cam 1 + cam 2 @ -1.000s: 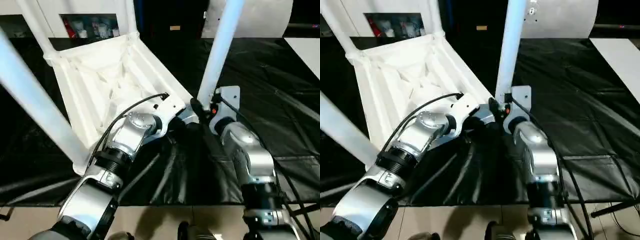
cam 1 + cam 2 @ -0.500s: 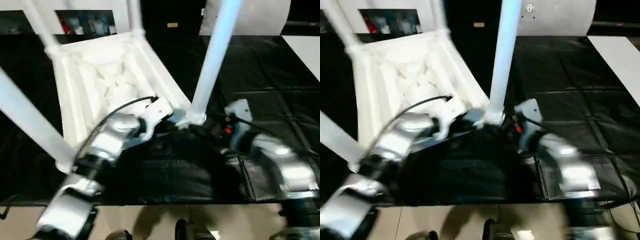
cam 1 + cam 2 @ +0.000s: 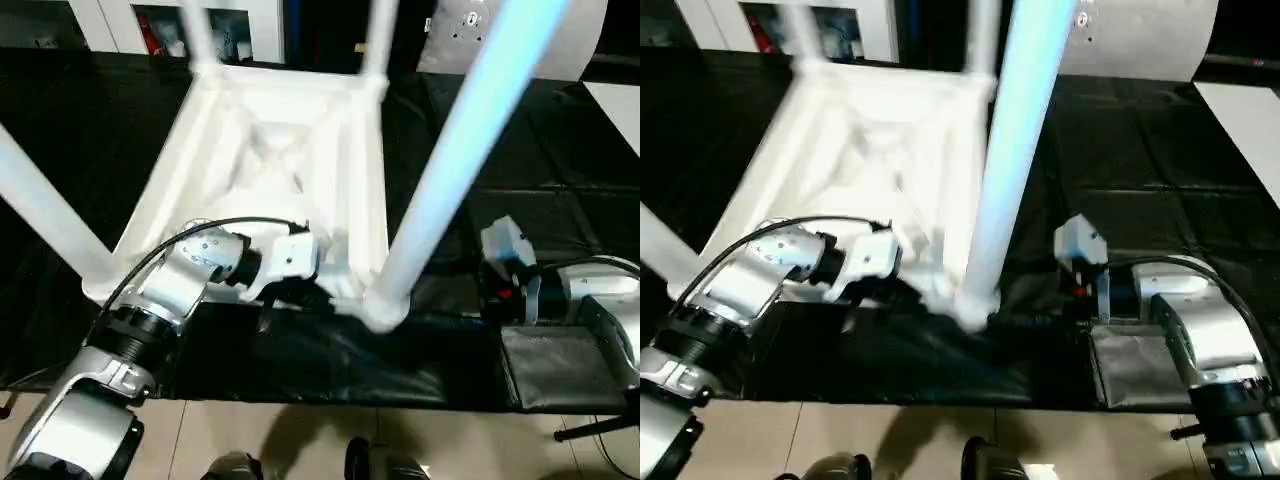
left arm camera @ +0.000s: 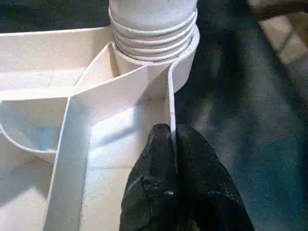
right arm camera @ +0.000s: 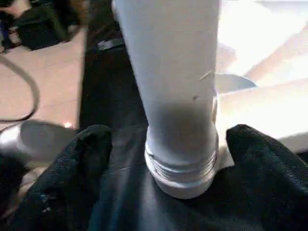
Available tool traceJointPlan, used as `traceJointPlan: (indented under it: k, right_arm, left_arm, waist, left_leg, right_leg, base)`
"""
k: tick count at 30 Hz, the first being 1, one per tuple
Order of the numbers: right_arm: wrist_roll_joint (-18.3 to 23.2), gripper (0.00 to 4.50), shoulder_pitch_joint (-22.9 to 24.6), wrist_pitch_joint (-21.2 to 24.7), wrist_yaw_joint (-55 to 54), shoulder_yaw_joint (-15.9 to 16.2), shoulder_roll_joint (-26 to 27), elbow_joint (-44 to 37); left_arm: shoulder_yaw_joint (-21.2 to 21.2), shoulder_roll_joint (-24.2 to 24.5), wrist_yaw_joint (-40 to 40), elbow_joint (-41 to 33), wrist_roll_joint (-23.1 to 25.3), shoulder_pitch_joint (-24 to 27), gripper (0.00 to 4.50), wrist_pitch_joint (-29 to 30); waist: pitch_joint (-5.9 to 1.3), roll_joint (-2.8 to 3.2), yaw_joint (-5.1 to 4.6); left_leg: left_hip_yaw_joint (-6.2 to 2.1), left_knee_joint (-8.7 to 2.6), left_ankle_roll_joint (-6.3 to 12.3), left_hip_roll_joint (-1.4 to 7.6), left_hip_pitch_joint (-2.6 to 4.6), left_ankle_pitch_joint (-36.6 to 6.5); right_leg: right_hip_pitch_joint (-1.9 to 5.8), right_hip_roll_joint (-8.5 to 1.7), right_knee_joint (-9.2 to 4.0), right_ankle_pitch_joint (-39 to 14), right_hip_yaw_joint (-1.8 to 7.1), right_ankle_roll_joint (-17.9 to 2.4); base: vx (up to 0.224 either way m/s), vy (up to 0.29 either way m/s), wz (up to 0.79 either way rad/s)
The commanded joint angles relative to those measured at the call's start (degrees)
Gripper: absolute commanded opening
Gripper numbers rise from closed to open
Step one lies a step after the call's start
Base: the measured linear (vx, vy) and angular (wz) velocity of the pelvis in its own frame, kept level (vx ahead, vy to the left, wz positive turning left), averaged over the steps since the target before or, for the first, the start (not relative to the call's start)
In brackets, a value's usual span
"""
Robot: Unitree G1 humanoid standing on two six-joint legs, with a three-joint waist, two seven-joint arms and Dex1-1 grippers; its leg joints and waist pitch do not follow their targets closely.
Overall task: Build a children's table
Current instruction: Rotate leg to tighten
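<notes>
The children's table is laid upside down on the black table cover, ribbed underside upward, near the cover's front edge and towards its left side. Four legs are seen rising from the corner sockets, so assembly is judged to be well advanced.

The left gripper is pressed together on the thin upright rim wall of the top, just beside the near-right corner socket. One finger is placed inside the wall and the other outside it. This pinch is judged to serve as an anchor, so that the top is kept from sliding or turning while the neighbouring leg is worked.

The near-right leg is seated in that socket, with its threaded collar still showing above the socket mouth in the left wrist view. It is therefore judged not to be fully driven home, though the depth cannot be confirmed.

The right gripper is spread wide, with its fingers standing either side of the leg's base and apart from it. No contact with the leg is seen. The placement is judged to prepare a fresh hold low on the leg, where turning or pressing would be most effective.
</notes>
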Motion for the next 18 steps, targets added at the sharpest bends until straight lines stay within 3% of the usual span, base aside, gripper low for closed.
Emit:
traceJointPlan:
  k: [1,4,6,9,11,14,15,18]
  right_arm:
    - [0.0,3.8,-1.84,-1.34,2.13,0.95,-0.69,1.65]
    - [0.08,3.45,-3.73,-1.11,4.19,2.18,0.12,3.4]
    - [0.23,3.35,-3.98,-0.96,4.72,2.49,0.27,3.52]
    - [0.57,3.11,-4.19,-0.59,5.81,3.25,0.42,3.64]
    - [0.69,2.87,-4.18,-0.55,6.22,3.78,0.49,3.7]
    - [0.92,2.64,-4.09,-0.06,6.94,4.45,0.34,3.8]
    - [0.81,2.64,-3.98,-0.28,7.13,4.78,0.42,3.97]
    - [0.72,2.34,-3.98,-0.4,7.19,4.93,0.52,4.12]
  left_arm:
    - [-4.74,-0.07,-4.56,-0.34,0.99,0.31,0.0,-1.8]
    - [-5.25,-0.13,-6.65,-0.47,0.65,-0.74,0.0,-2.88]
    - [-5.32,-0.15,-7.01,-0.3,0.68,-0.96,0.0,-3.34]
    - [-5.39,-0.29,-7.34,0.28,0.88,-1.44,0.0,-4.04]
    - [-5.46,-0.19,-7.36,0.52,0.88,-1.68,0.0,-4.19]
    - [-5.41,-0.05,-7.4,0.81,0.74,-1.87,0.0,-4.22]
    - [-5.38,0.22,-7.66,1.01,0.81,-1.99,0.0,-4.41]
    - [-5.37,0.37,-7.8,1.15,0.89,-2.07,0.0,-4.49]
  waist:
    - [-3.59,-0.78,-0.13]
    - [-3.53,-0.89,-0.11]
    - [-3.58,-0.88,0.07]
    - [-3.84,-0.91,0.49]
    - [-3.72,-0.95,0.71]
    - [-3.39,-1.0,0.87]
    - [-2.99,-0.78,0.99]
    - [-3.03,-0.9,0.9]
  left_leg:
    - [-0.27,-3.28,12.19,3.37,0.22,3.77]
    - [-0.25,-3.3,10.79,3.23,0.2,4.46]
    - [-0.21,-3.15,11.16,3.25,0.28,6.03]
    - [-0.23,-2.7,13.36,3.24,0.28,9.97]
    - [-0.17,-2.51,13.87,3.16,0.04,10.32]
    - [-0.13,-2.73,12.89,3.17,-0.12,6.95]
    - [-0.22,-2.97,11.3,3.16,-0.19,4.96]
    - [-0.23,-3.1,10.03,3.12,-0.08,4.14]
  right_leg:
    - [4.05,-4.76,-3.1,-7.97,2.85,-16.58]
    - [4.15,-4.65,-2.81,-6.09,2.96,-16.56]
    - [4.14,-4.6,-2.42,-3.3,3.0,-17.02]
    - [4.18,-4.45,-1.45,3.92,2.91,-18.69]
    - [4.09,-4.43,-1.33,5.09,2.94,-19.16]
    - [4.17,-4.57,-1.95,0.44,2.9,-18.64]
    - [4.1,-4.6,-2.31,-2.69,2.97,-17.85]
    - [4.18,-4.49,-2.43,-3.41,3.03,-17.38]
  base:
    - [0.0,0.0,0.0]
    - [0.0,0.0,0.0]
    - [0.0,0.0,0.0]
    - [0.0,0.0,0.0]
    - [0.0,0.0,0.0]
    - [0.0,0.0,0.0]
    - [0.0,0.0,0.0]
    - [0.0,0.0,0.0]
